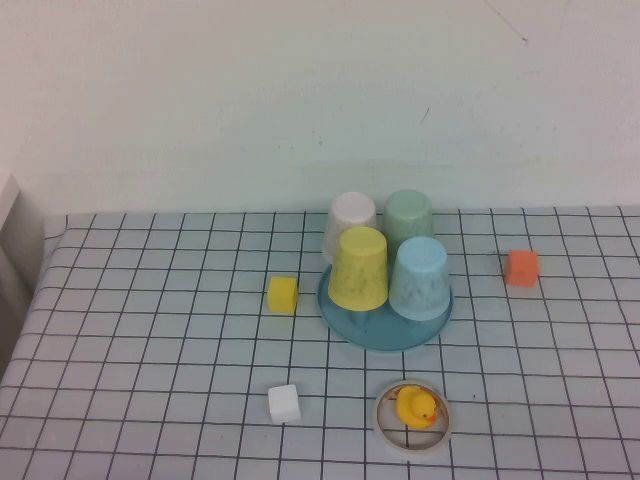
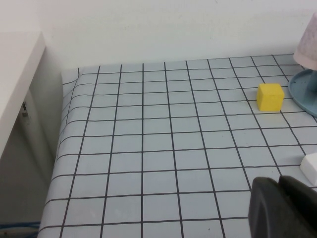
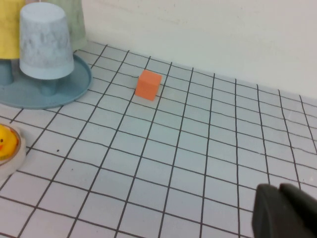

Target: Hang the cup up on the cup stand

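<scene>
Sitting upside down on a peg of the round teal-blue dish-shaped cup stand (image 1: 385, 330), the light sky-blue plastic cup (image 1: 420, 278) is already hung

My left gripper (image 2: 283, 207) and right gripper (image 3: 286, 212) are both closed on nothing, low over the checked tablecloth (image 1: 150, 360), well apart from the stand; a yellow cup (image 1: 358, 268) sits beside the blue one

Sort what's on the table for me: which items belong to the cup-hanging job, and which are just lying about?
Job:
- light blue cup, upside down on a peg
- cup stand
- yellow cup
- pale green cup
- white cup

Lying about:
- yellow block
- white block
- orange block
- rubber duck in its ring
</scene>
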